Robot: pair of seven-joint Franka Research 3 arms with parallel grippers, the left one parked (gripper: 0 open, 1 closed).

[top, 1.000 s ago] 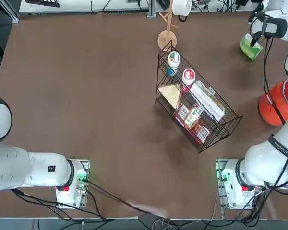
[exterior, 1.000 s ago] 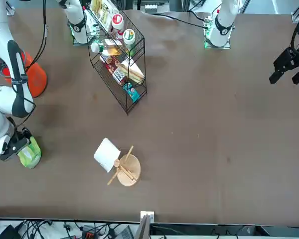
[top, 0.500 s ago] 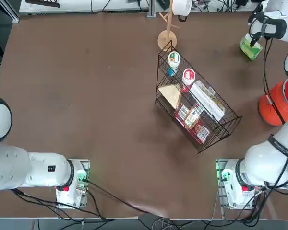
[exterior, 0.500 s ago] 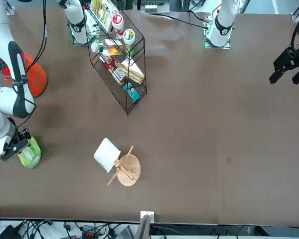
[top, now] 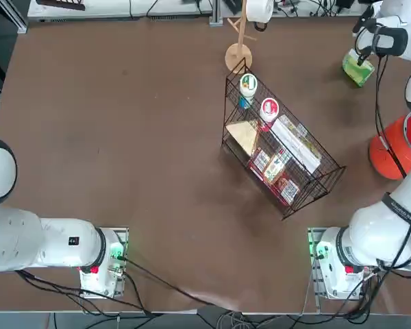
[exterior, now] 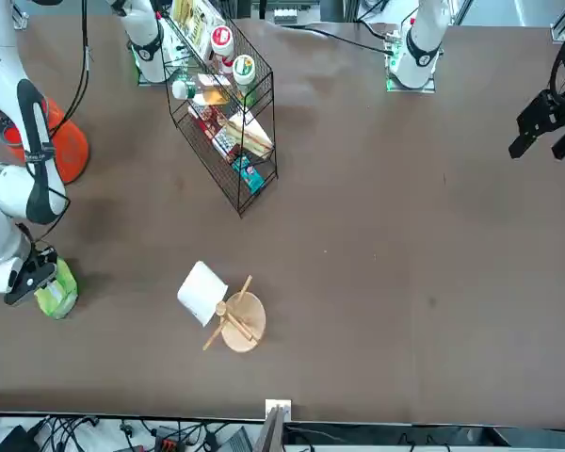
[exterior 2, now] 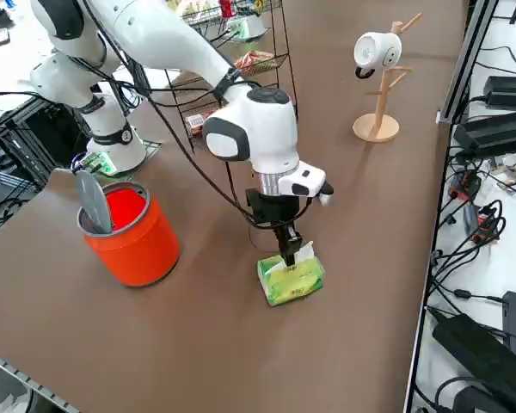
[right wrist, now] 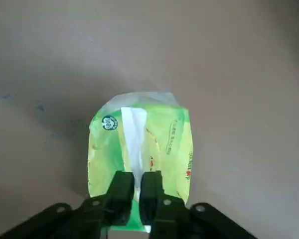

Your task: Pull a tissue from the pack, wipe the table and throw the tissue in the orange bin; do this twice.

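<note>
Beyond the far edge, black cables (exterior 2: 477,219) tangled over a pale floor (exterior 2: 512,258) beside dark boxes (exterior 2: 499,129), and past the near corner a black frame (exterior 2: 34,129) under even, softly shadowed light.

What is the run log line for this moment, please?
right end effector: shut on tissue | pack: on table | orange bin: no tissue visible inside
</note>
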